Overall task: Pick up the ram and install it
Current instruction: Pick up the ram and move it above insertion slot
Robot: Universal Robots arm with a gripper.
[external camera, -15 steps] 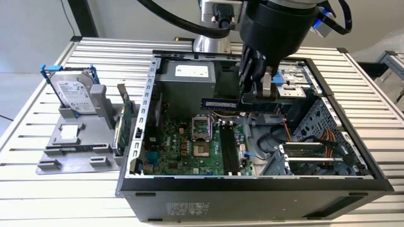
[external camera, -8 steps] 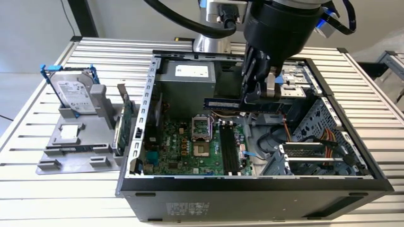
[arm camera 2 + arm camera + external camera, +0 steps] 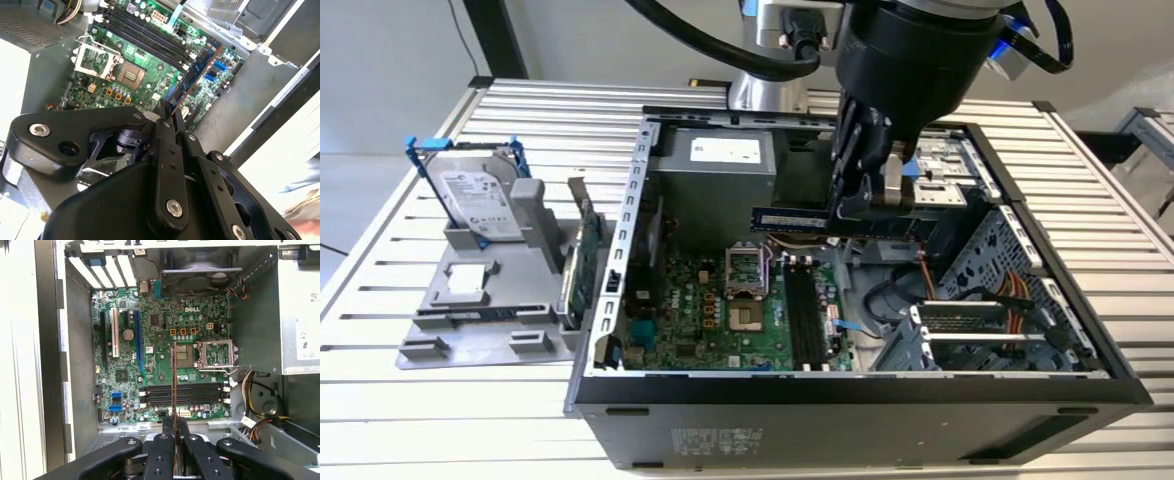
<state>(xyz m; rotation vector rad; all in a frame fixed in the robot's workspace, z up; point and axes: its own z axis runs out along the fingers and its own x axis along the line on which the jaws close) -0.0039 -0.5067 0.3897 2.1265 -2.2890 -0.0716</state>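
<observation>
the exterior view is looking steeply down into the open case [image 3: 854,410], the arm [image 3: 907,50] entering at 12 o'clock. both wrist views are peering closely past the gripper [image 3: 175,427] [image 3: 170,112], sharing the motherboard [image 3: 165,350] [image 3: 150,92].

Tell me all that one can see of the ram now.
The ram is a long, narrow, flat blue-green board with a pale label on its face. The end effector is shut on it near the middle, holding it level and on edge above the motherboard inside the open computer case. It is not seated in the memory slots and touches nothing else.
</observation>
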